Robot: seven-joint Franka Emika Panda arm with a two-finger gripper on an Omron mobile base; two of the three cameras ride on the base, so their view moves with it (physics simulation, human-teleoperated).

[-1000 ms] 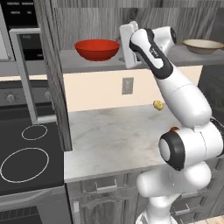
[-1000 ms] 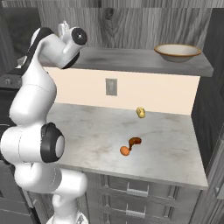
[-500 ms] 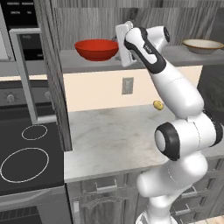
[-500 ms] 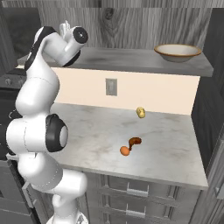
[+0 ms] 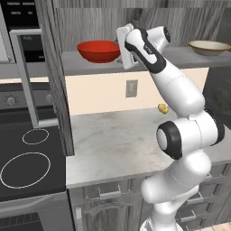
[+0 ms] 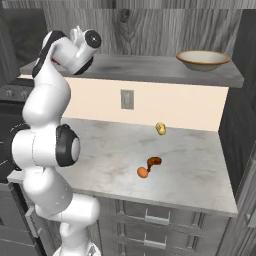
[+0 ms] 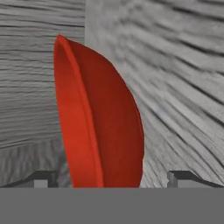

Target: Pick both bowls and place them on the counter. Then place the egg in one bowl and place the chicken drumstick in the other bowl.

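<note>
The arm reached up to the grey wood-grain shelf (image 5: 189, 57), its hand turned toward the red bowl (image 5: 99, 50) at the shelf's left end. The gripper (image 7: 113, 178) stood wide open — in the hand view one dark fingertip (image 7: 43, 178) sat on one side of the bowl's rim and the other on the far side, with the red bowl (image 7: 98, 127) edge-on between them. The jaws straddled the rim but I could not tell whether either pad touched it. The bowl sat flat on the shelf, not lifted.

The beige bowl (image 6: 203, 59) rested upright near the right end of the same shelf (image 6: 150, 67), well apart from the red one; from the left base view the beige bowl (image 5: 209, 47) showed beside the arm's raised wrist.

Down on the marbled counter (image 6: 110, 155) the egg (image 6: 143, 172) lay toward the front, and the chicken drumstick (image 6: 154, 162) lay just beside it, close enough that they may have touched. A small yellow object (image 6: 160, 128) sat further back near the wall, apart from both — it also showed from the left side (image 5: 163, 108), just behind the arm. A wall outlet (image 6: 127, 99) was set in the beige backsplash above the counter. The black stovetop (image 5: 27, 162) lay to the counter's left.
</note>
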